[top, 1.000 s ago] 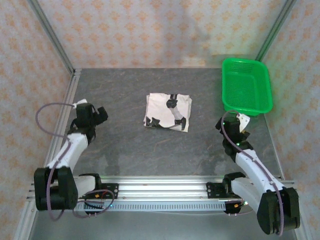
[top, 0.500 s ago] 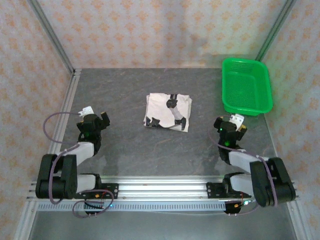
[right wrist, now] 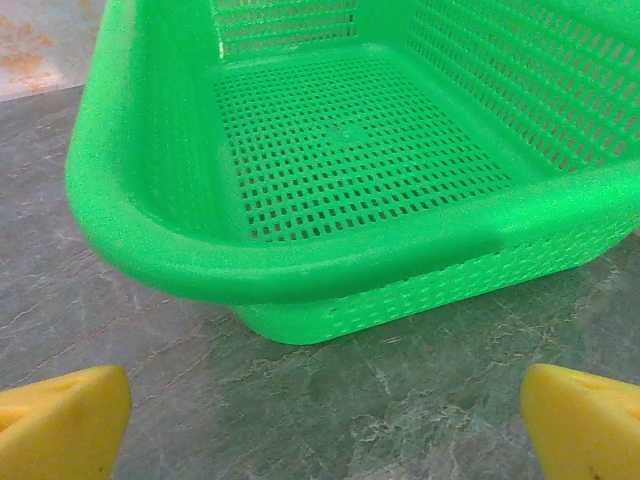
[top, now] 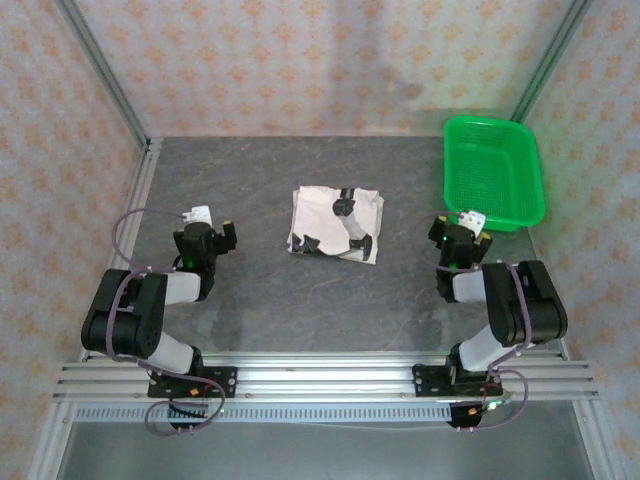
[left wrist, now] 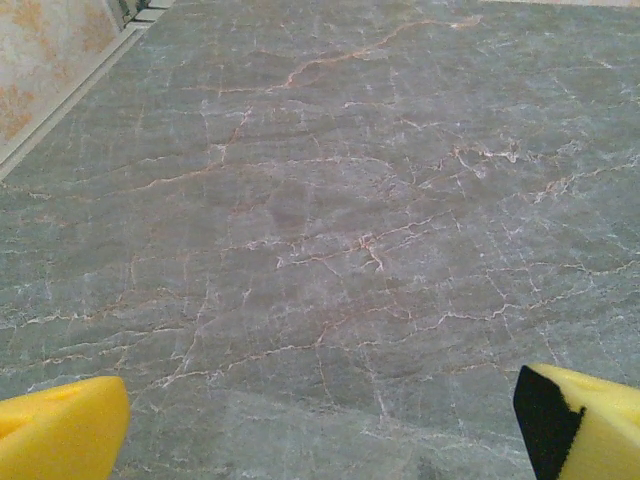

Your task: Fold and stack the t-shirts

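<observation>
Top view: t-shirt (top: 336, 223) is lying mid-tabletop (top: 250, 170), folded into a compact rough square with the black print facing up and the edges not quite square. Green basket (top: 448, 175) is sitting at far right, well apart from it. Left arm (top: 130, 315) and right arm (top: 520, 300) are sitting tucked low by their bases, one each side of the shirt, neither touching it.

Left wrist view: left fingers (left wrist: 60, 430) are standing wide, yellow pads at both bottom corners, nothing between them. They are pointing at bare grey tabletop.

Right wrist view: right fingers (right wrist: 60, 420) are also standing wide and gripping nothing. They are facing the basket's near rim, and no cloth is lying inside the basket.

Step, as a judgement: folding is looking done. With one shirt in sight, the stack is just this one, so the task is looking at or near its end.

Next move, if any: either finding another shirt to fold and lay squarely on top, or squaring up the uneven edges. Either is calling for a reach in toward centre, with fingers closing on a cloth edge only.
</observation>
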### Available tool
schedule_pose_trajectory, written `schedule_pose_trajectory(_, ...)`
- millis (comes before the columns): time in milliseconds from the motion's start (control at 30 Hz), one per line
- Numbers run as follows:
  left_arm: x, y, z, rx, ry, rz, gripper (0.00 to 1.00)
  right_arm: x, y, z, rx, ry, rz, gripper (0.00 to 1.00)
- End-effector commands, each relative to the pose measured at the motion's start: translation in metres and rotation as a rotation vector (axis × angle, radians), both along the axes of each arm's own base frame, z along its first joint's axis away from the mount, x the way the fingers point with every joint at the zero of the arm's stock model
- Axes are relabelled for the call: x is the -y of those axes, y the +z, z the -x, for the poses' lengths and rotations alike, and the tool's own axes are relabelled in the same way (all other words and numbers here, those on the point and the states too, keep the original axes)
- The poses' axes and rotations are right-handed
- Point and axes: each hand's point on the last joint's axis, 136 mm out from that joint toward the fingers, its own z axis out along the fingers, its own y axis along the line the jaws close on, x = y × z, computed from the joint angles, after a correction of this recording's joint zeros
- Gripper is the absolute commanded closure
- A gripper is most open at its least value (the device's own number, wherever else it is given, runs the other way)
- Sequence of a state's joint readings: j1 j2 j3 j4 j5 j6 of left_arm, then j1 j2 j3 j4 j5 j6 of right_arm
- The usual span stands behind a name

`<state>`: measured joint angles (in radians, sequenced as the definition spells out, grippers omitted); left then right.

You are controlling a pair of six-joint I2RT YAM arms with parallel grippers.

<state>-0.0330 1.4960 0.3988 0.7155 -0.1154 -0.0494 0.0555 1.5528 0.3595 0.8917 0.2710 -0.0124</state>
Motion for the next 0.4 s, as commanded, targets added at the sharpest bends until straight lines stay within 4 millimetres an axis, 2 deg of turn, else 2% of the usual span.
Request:
schedule_pose_trajectory(0, -0.0011, 0.0167, -0.0089, 0.055, -0.005, -0.027, 0.0, -0.0017, 0.0122, -0.0054, 0.056, 0.007, -0.017, 0.01)
schedule_pose_trajectory(367, -0.0013, 0.0163, -0.0085, 0.055, -0.004, -0.027, 0.0, -0.0018, 0.0122, -0.0051, 0.055, 0.008, -0.018, 0.01)
